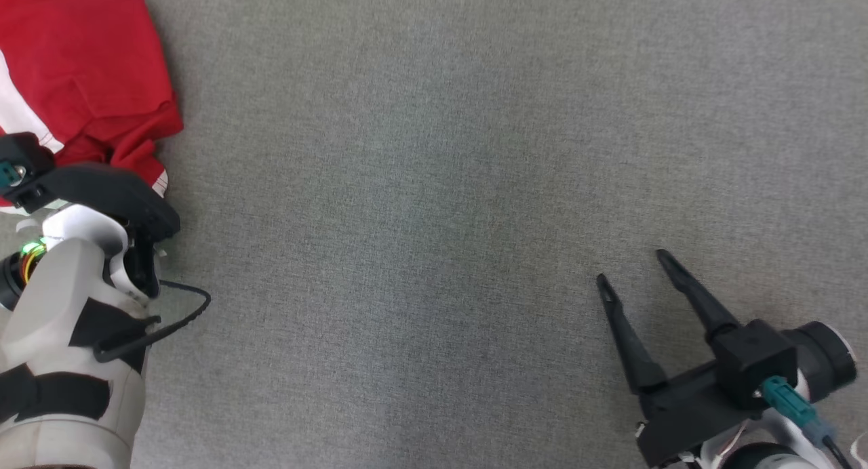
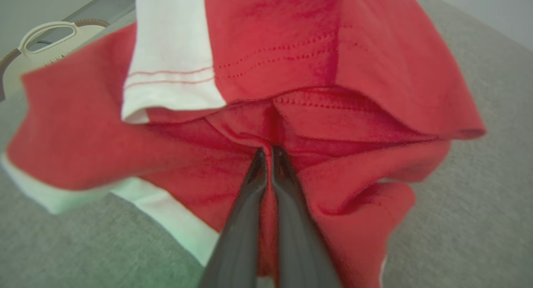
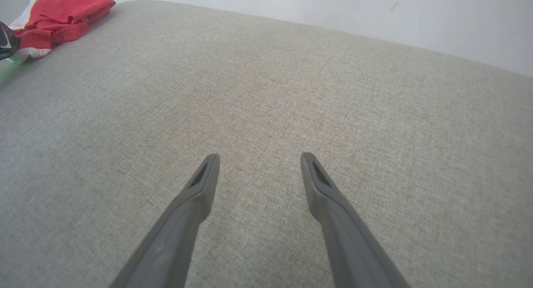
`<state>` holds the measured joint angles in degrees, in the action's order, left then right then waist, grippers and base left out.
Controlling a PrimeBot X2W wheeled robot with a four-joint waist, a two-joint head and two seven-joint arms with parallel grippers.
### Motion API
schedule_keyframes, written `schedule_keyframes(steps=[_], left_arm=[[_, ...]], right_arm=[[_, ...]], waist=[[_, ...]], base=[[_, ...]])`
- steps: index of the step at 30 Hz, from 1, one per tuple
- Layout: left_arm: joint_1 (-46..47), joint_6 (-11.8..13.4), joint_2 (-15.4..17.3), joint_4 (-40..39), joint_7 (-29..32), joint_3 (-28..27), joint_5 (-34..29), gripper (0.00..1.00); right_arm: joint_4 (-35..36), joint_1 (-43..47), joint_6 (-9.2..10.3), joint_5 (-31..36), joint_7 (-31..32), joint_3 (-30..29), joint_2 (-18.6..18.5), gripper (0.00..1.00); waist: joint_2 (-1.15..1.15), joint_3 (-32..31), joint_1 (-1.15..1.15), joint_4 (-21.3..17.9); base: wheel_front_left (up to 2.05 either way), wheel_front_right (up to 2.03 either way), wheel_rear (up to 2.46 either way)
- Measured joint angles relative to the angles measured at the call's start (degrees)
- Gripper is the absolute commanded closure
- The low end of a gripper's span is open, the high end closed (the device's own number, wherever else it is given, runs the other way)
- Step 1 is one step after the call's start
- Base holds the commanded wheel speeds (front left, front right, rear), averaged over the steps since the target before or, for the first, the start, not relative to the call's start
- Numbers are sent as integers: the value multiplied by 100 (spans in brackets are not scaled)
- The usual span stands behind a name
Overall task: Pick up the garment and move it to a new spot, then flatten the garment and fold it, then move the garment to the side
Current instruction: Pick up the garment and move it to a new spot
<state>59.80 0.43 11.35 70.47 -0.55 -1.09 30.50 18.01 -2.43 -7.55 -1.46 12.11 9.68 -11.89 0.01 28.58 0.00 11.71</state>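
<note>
Item: red-and-white garment (image 1: 81, 69), crumpled at the upper left of the grey cloth surface (image 1: 434, 218). The left gripper (image 2: 268, 152) is pinched narrow into a red fold, though blur hides how much cloth it has. The right gripper (image 1: 630, 266) is spread wide and holds nothing, well apart from the garment. Step in hand: pick-up; the next move calls for a clean lift and a carry toward the bare middle.

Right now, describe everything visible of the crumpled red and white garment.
The red garment with white panels looks like soft knit cloth with stitched hems. It lies crumpled in loose folds at the far left of the grey fabric surface. The left gripper is shut on a red fold at its near edge.
</note>
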Motion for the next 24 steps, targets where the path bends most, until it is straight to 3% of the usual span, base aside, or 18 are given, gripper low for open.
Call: schedule_keyframes(steps=[5,11,17,20,24], left_arm=[[-138,-145,60,86,-111,30,25,100],[-253,-208,254,-68,-838,-112,127,100],[-415,-400,101,-323,-1221,200,-108,100],[-460,-638,-113,-583,-1252,304,-85,100],[-502,-753,-377,-1104,-1194,575,-33,100]], right_arm=[[-375,-219,0,-119,-220,220,137,0],[-959,-240,0,-269,-565,237,335,0],[-1450,-181,0,-353,-933,-35,570,0],[-1600,-3,0,-354,-1031,-200,675,0],[-1675,155,0,-314,-1113,-455,762,0]], waist=[[0,-238,0,-19],[0,-780,-1,-2],[-1,-1480,-1,35],[-1,-1865,-1,41],[-1,-2362,-2,29]], base=[[0,0,0],[0,0,0],[0,0,0],[0,0,0],[0,0,0]])
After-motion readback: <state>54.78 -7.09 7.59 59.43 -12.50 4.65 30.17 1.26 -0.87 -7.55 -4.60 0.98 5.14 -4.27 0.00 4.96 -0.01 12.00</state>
